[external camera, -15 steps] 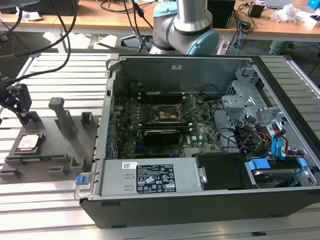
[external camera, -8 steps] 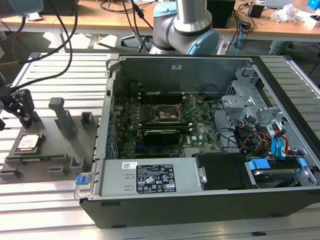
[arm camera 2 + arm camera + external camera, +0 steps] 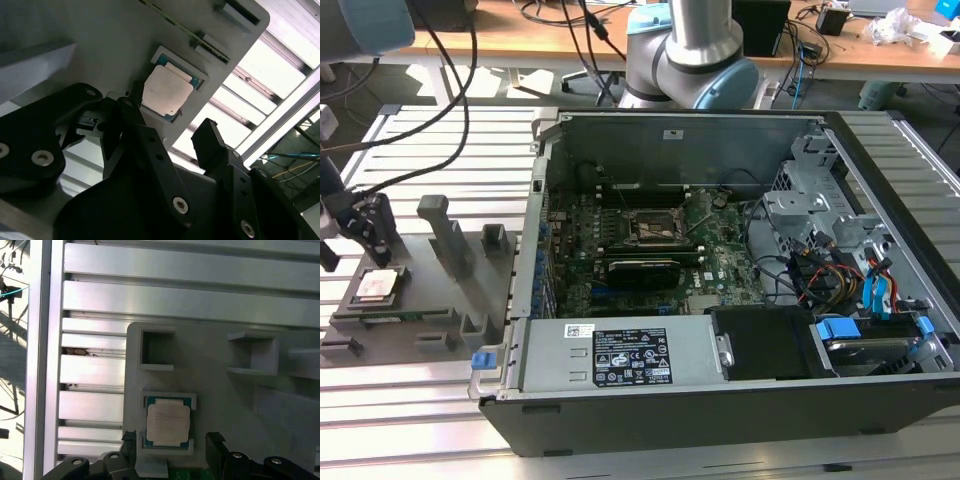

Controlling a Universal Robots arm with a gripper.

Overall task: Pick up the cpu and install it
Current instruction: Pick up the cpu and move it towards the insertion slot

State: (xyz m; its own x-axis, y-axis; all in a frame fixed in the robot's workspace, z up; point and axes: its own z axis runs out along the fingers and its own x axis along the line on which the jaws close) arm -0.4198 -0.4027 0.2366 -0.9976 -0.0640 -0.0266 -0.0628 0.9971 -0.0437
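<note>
The cpu [image 3: 167, 422] lies flat in a recess of the grey tray [image 3: 225, 405], just beneath the pincer [image 3: 171, 440]. Pincer released, spread wider than the chip, one finger each side, gripping nothing. Computer case [image 3: 720, 400] well apart.

**A:** Exterior view: what lights the scene?

**B:** Even, bright light from overhead. The slotted aluminium table [image 3: 420, 440] shines pale. The interior of the computer case [image 3: 720, 415] lies in shade, deepest under its far wall. Blocks on the grey tray [image 3: 420, 290] cast short, soft shadows.

**A:** And the wrist views?

**B:** In the second wrist view, slats [image 3: 280, 100] beyond the tray glare to white. The gripper [image 3: 170, 112] fingers [image 3: 150, 150] read as dark, soft-edged masses. In the first wrist view, the cpu [image 3: 168, 422] lid reflects pale, and sunlit patches and thin shadows cross the floor [image 3: 12, 390].
</note>
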